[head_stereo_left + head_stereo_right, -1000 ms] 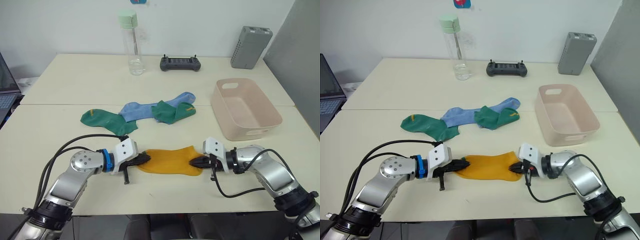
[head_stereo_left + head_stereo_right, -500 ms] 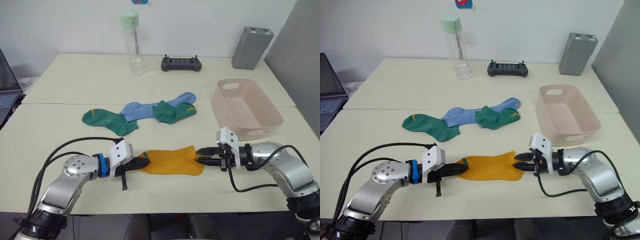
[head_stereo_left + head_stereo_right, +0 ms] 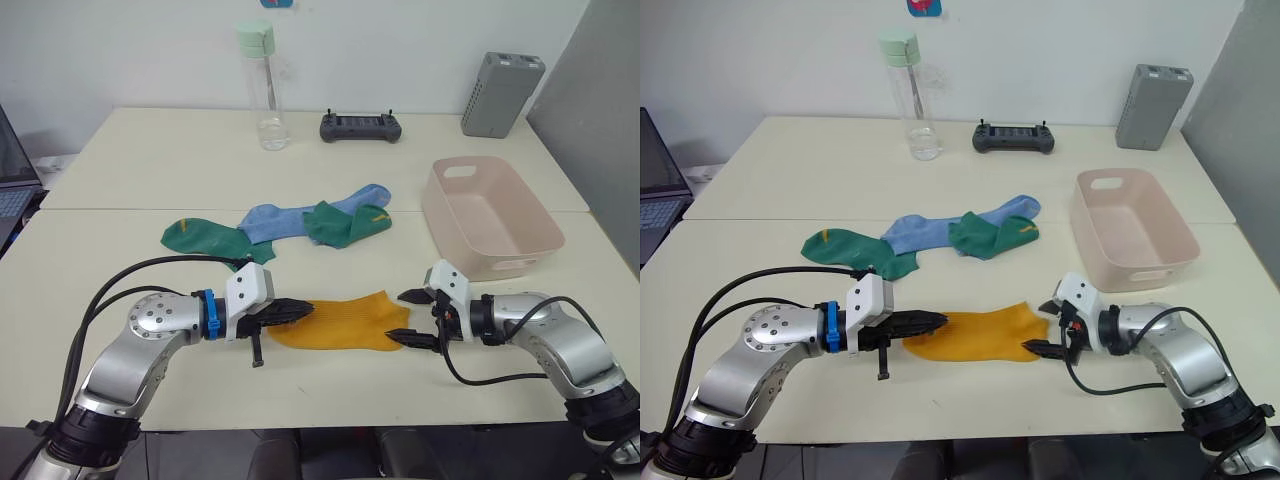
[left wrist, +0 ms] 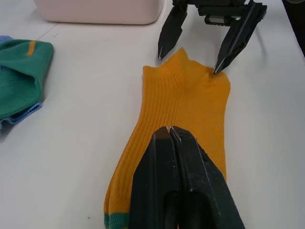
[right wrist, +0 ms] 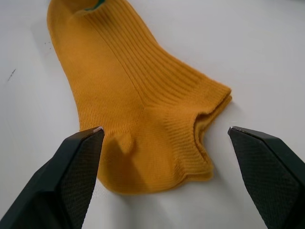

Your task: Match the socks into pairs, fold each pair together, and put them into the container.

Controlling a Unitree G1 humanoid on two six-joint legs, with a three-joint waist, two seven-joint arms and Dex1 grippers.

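The yellow sock [image 3: 342,322] lies flat on the near part of the table [image 3: 150,170], between your two grippers; it looks like two yellow layers stacked, with a green toe tip at its left end. Your left gripper [image 3: 300,309] has its fingers clenched together over the toe end of that sock, held a little above the knit, with no fabric caught between them. Your right gripper [image 3: 409,318] is spread wide at the cuff end, one fingertip [image 4: 222,63] touching the cuff's corner and the other just off the fabric, holding nothing. Further back on the table you have a green sock [image 3: 212,243], a blue sock [image 3: 290,218] and a second green sock [image 3: 345,222] in an overlapping row. The pink container [image 3: 490,215] sits to the right of them, with no socks in it, close to your right arm.
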